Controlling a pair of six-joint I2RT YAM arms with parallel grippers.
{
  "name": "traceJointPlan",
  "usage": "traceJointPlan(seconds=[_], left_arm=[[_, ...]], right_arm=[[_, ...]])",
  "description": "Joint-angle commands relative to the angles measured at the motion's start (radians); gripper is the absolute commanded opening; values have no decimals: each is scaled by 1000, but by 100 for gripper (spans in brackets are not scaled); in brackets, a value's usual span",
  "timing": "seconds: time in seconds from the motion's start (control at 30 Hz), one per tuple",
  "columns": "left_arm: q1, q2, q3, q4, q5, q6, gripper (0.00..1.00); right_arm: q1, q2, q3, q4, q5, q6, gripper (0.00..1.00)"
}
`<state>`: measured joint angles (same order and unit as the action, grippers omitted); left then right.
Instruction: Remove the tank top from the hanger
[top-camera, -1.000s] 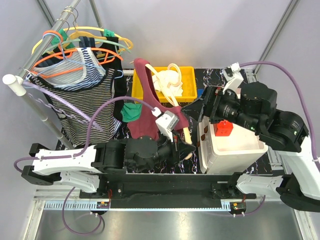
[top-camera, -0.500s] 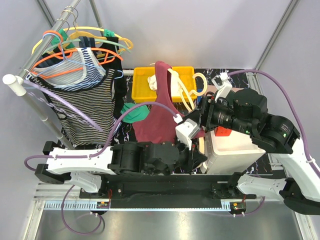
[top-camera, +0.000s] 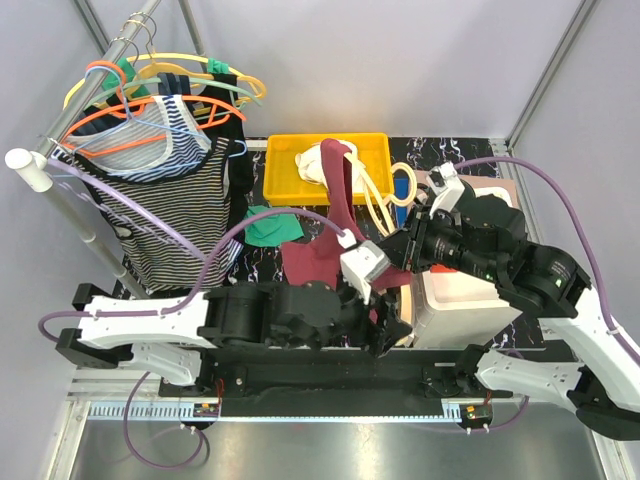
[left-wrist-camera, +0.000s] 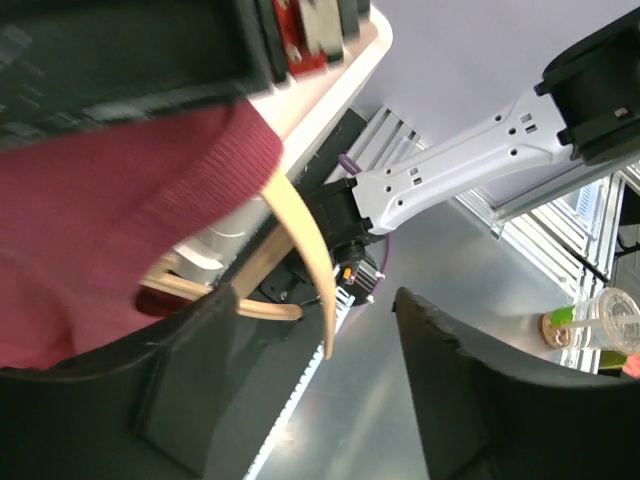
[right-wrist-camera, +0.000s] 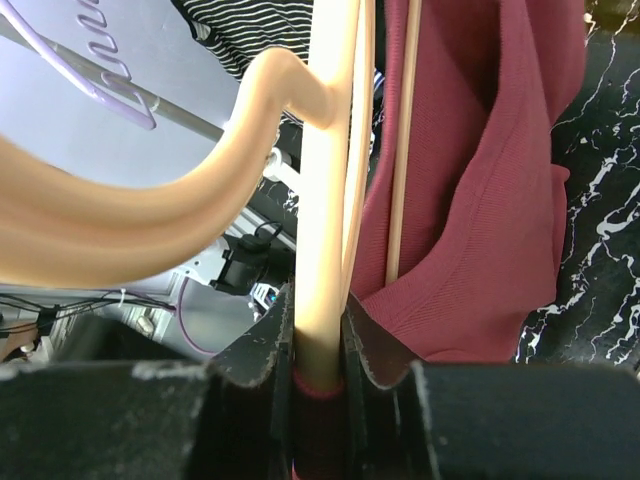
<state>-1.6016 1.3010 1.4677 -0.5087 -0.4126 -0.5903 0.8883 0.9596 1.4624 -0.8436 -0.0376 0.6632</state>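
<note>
My right jaws (right-wrist-camera: 320, 350) are clenched on the cream plastic hanger (top-camera: 375, 195), pinching one of its bars near the hook. My left jaws (left-wrist-camera: 315, 305) stand released, grasping nothing; the tip of a hanger arm pokes into the gap between them.

The maroon tank top (top-camera: 315, 262) is not off yet. It hangs over the middle of the bench (top-camera: 262, 272), between the yellow bin (top-camera: 280, 150) and my arm bases, with one strap running up over the hanger. From the left wrist, its ribbed hem sits just beside the left jaws, on their upper left, with the hanger arm coming out from under it.

As I read it, the step in hand is a re-grip with the left side, so the cloth can be drawn off while the right keeps the hanger steady. To do it well I'd shift the left jaws onto fabric alone, clear of the hanger tip, take a good fold near the shoulder, and pull along the line of the hanger arm, not across it.

One worry: a sliver of red shows low between the right jaws, so cloth may be pinched there with the bar. I can't tell for certain. If so, the top will catch.
</note>
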Motion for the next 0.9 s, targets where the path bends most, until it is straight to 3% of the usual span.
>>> traceJointPlan(seconds=[0.0, 0.1, 0.27, 0.33, 0.43, 0.53, 0.8, 0.87], left_arm=[[54, -100, -10, 27, 72, 61, 76], [121, -150, 2, 18, 126, 73, 77], [343, -178, 98, -126, 66, -46, 70], [394, -177, 121, -107, 54, 21, 68], [448, -116, 204, -140, 14, 98, 62], [500, -33, 285, -168, 70, 161, 61], [520, 104, 453, -261, 3, 221, 57], [522, 118, 462, -283, -41, 234, 51]], right_arm=[[-3, -45, 7, 94, 13, -14, 0], [-2, -74, 0, 89, -2, -17, 0], [-3, -120, -31, 90, -42, -11, 0], [-3, -127, -36, 90, -51, -11, 0], [-3, -131, -36, 93, -74, -1, 0], [-3, -134, -40, 95, -100, 13, 0], [-3, -139, -51, 95, -153, 38, 0], [-3, -151, -59, 95, -156, 50, 0]])
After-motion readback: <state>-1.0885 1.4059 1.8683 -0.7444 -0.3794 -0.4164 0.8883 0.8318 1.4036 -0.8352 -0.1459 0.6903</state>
